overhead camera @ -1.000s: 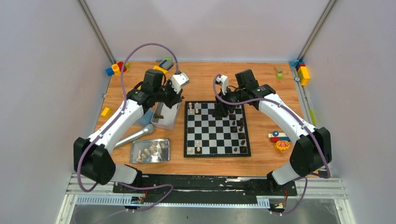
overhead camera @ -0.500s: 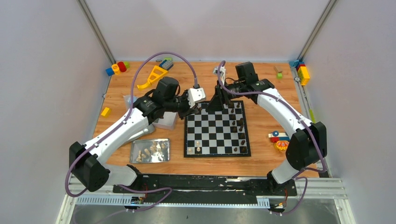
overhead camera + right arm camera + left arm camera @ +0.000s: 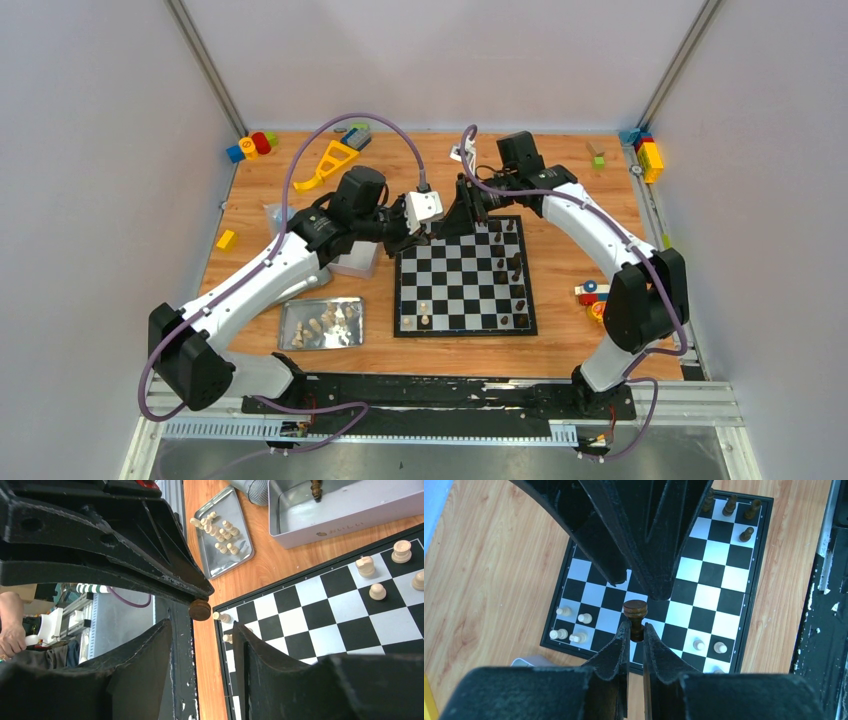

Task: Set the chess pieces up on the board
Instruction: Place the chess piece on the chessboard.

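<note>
Held piece: the dark piece [image 3: 635, 614] hung in the air over the board [image 3: 455, 290], up at its 11 o'clock corner and not down on any square.
Left gripper: the left gripper [image 3: 635, 632] was clamped on the stem, with the round head poking out past its fingertips.
Right gripper: the right gripper [image 3: 202, 630] came in nose to nose with its jaws apart, tips just short of the head, gripping nothing.
On the board: dark pieces [image 3: 517, 266] lined the 3 o'clock edge and cream pieces [image 3: 424, 309] sat at the 7 o'clock corner.
Handling: it looked light, hard and smooth, a turned round shape likely to swivel or squirt out of a loose pinch, though hardly fragile.
Where to grip: only the head was free, so pinching squarely across it, above the left fingertips, seemed the way.
Supply: more cream pieces lay in the tray [image 3: 283, 322] at the board's 8 o'clock.
</note>
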